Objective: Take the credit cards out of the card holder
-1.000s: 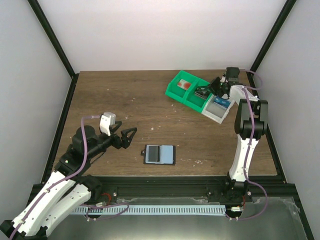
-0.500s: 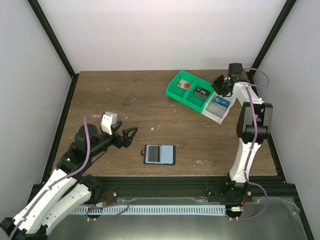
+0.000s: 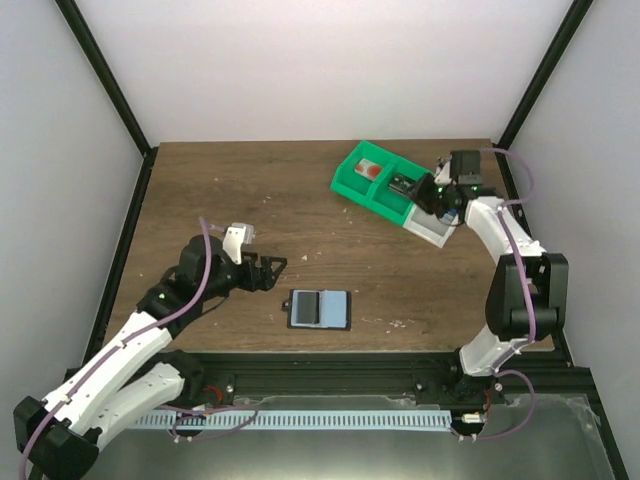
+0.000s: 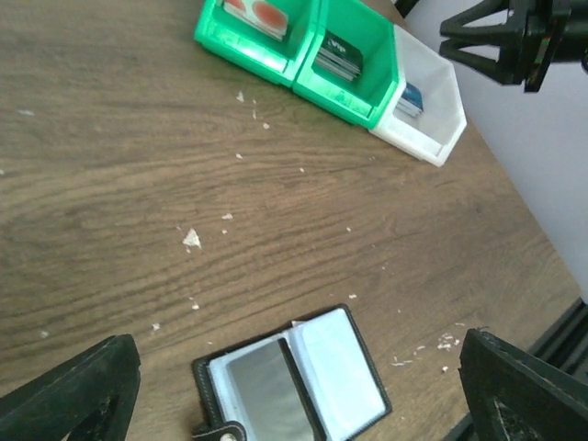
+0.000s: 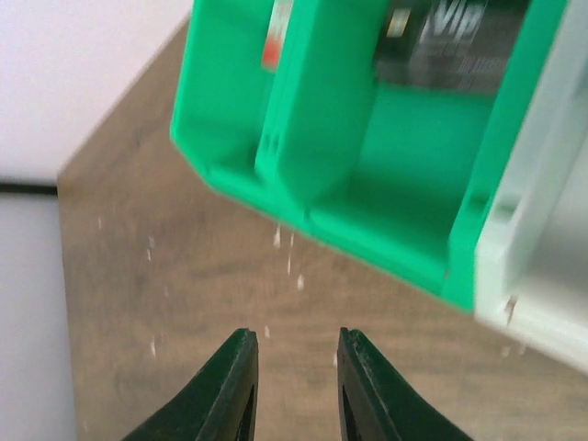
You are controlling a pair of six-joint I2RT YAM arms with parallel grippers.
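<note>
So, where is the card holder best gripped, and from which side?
Likely the outer edge with the small tab, coming down from the left. The card holder lies open and flat on the table, so only its thin edges offer a pinch, and that edge faces the open left gripper.

A brown wood-grain table (image 3: 260, 190) fills the enclosure; plain white walls (image 3: 320, 60) rise on three sides; black frame posts (image 3: 102, 70) slant at the back corners; pale specks (image 4: 191, 239) dot the wood.
</note>
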